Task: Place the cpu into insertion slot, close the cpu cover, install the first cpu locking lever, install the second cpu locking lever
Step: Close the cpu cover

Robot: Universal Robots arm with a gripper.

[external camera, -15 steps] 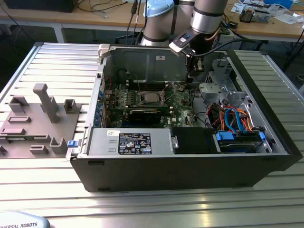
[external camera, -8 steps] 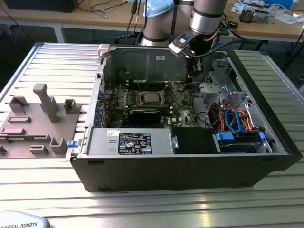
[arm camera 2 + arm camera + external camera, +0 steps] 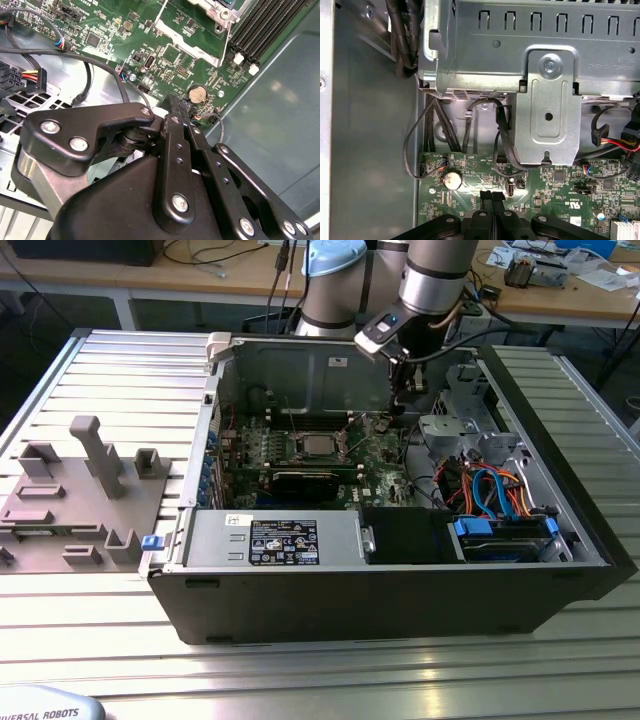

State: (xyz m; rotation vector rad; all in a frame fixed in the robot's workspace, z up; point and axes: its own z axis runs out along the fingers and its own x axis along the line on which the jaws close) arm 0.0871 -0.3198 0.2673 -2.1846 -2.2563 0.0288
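In the exterior view an open computer case point(image 3: 560, 570) lies on the table with its green circuit board facing up. The insertion slot point(image 3: 296, 448) sits mid-board, and the silvery cpu point(image 3: 318, 445) lies inside it. I cannot tell the cpu cover apart from the slot's metal rim. My gripper point(image 3: 400, 408) hangs over the board toward the exterior view's right of the slot, clear of it. In both wrist views the black fingers are pressed together with nothing between them; the gripper point(image 3: 176, 102) point(image 3: 491, 196) hovers close to a round coin battery point(image 3: 198, 93) point(image 3: 452, 179). One corner of the slot point(image 3: 220, 10) shows.
A black card point(image 3: 305, 480) lies in front of the slot. A power supply point(image 3: 275, 540) fills the case's front. A metal drive cage point(image 3: 547, 115) with blue and orange cables point(image 3: 495, 490) stands toward the exterior view's right. Black memory slots point(image 3: 265, 25) run beside the slot. Grey fixtures point(image 3: 90, 490) stand outside the case.
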